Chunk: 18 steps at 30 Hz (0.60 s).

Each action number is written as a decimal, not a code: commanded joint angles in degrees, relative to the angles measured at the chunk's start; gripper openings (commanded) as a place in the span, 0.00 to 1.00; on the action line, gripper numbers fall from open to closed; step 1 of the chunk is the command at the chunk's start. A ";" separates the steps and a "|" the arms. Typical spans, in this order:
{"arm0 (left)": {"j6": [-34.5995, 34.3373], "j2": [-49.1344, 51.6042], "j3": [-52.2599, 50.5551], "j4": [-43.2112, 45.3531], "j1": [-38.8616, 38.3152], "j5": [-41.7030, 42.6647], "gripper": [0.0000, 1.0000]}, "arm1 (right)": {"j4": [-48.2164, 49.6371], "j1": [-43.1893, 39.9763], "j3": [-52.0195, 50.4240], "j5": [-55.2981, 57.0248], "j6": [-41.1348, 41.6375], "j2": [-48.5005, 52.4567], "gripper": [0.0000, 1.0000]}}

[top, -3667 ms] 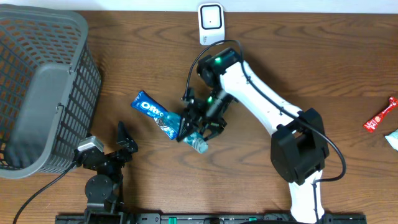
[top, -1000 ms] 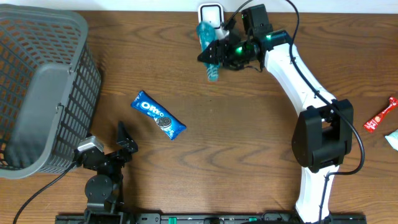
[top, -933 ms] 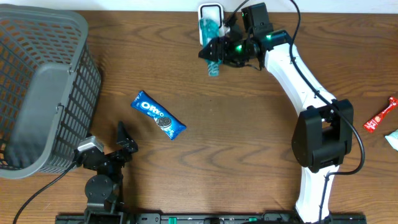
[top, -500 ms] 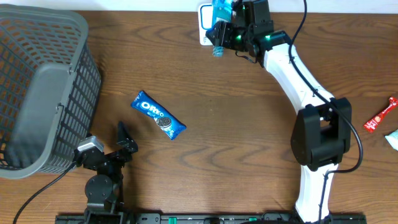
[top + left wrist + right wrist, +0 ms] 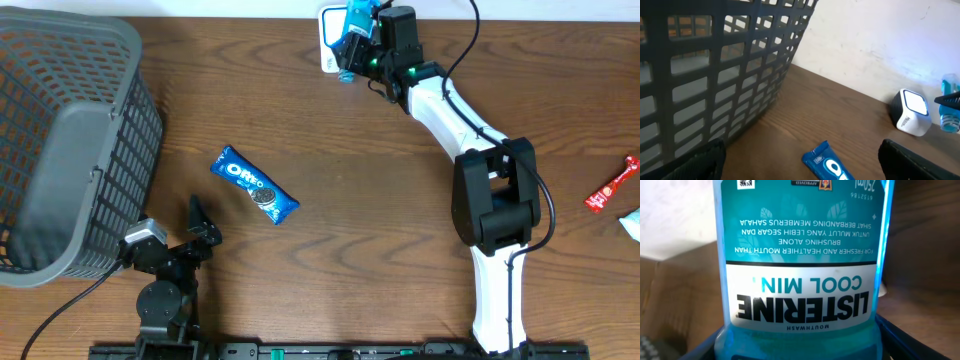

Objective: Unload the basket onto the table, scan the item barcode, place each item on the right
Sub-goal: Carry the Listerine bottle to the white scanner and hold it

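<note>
The item is a blue Listerine mouthwash bottle (image 5: 351, 22), held over the white barcode scanner (image 5: 327, 48) at the table's back edge. My right gripper (image 5: 366, 42) is shut on it. In the right wrist view the bottle (image 5: 800, 255) fills the frame upside down, with the dark fingers (image 5: 902, 337) at both of its sides. The left wrist view shows the scanner (image 5: 910, 113) with its lit face and the bottle (image 5: 950, 109) just right of it. My left gripper (image 5: 203, 225) rests open near the front left, with nothing between its fingers (image 5: 695, 162).
A large grey mesh basket (image 5: 70, 140) stands at the left. A blue Oreo pack (image 5: 255, 185) lies in the middle left, right in front of the left gripper. A red wrapper (image 5: 610, 186) and a pale packet (image 5: 632, 224) lie at the far right edge.
The right arm lifted the bottle from beside the Oreo pack and carried it to the back, over the scanner; in the last second it shifted further back. The left arm stayed still.
</note>
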 commanded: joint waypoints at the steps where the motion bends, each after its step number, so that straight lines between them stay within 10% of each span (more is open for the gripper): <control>1: 0.35 -0.35 -1.55 -1.18 0.31 0.13 0.98 | 2.27 1.70 1.14 5.79 0.85 -1.33 0.35; 18: 0.35 -0.35 -1.55 -1.18 0.31 0.13 0.98 | 2.86 3.89 1.22 15.21 4.13 -1.03 0.34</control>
